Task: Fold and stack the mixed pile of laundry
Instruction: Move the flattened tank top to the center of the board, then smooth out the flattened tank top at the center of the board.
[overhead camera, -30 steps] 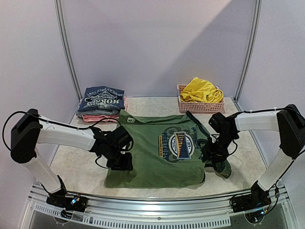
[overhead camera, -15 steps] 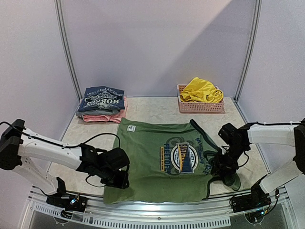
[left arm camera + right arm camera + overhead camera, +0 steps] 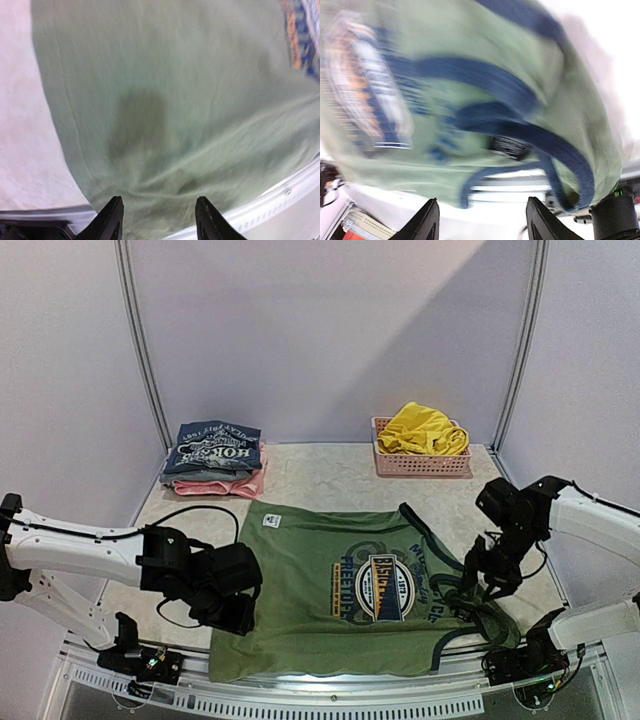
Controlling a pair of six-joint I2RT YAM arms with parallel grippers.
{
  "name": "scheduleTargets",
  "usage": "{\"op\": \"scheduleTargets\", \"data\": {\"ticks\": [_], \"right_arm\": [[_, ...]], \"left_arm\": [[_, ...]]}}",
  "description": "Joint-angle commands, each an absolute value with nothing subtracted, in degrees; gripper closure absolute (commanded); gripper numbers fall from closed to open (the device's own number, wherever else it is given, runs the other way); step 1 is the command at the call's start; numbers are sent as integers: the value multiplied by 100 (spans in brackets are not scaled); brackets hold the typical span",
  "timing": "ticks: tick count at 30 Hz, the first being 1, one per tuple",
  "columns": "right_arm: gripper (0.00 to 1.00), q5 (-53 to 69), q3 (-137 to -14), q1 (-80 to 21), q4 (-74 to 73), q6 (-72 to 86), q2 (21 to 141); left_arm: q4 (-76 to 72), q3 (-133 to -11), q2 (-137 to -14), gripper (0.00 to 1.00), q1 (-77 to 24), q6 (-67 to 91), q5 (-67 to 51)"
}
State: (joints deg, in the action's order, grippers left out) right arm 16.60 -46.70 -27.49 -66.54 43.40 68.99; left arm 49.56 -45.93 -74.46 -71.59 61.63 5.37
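Olive-green shirt (image 3: 320, 590) is lying spread at the worktop (image 3: 330, 470)'s near edge for folding; I'm hovering left claw (image 3: 159, 207) and right claw (image 3: 482, 205) parted, empty.

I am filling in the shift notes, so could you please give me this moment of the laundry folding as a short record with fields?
shirt: olive-green shirt spread flat, logo up, reaching the table's near edge
shorts: yellow shorts bunched in the pink basket, far right
stack: folded garments, far left, not touching the shirt
left fingers: apart, empty, over the shirt's left end
right fingers: apart, empty, over the shirt's dark-trimmed straps
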Motion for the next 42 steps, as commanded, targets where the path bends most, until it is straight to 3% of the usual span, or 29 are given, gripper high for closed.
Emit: {"op": "scheduleTargets", "data": {"ticks": [1, 10, 23, 42], "right_arm": [[40, 1520, -5751, -2783, -6618, 4083, 7164], [44, 1334, -7264, -2779, -5486, 3881, 8727], [51, 1114, -9452, -2727, -5102, 3790, 11410], [60, 1340, -10558, -2232, -5396, 3240, 12715]], "left_arm": [[5351, -4997, -7392, 50, -6321, 5337, 670], [5120, -5887, -8215, 50, -4638, 3692, 91], [5075, -7292, -9817, 55, -3476, 2806, -399], [4842, -7225, -10236, 59, -3278, 2978, -596]]}}
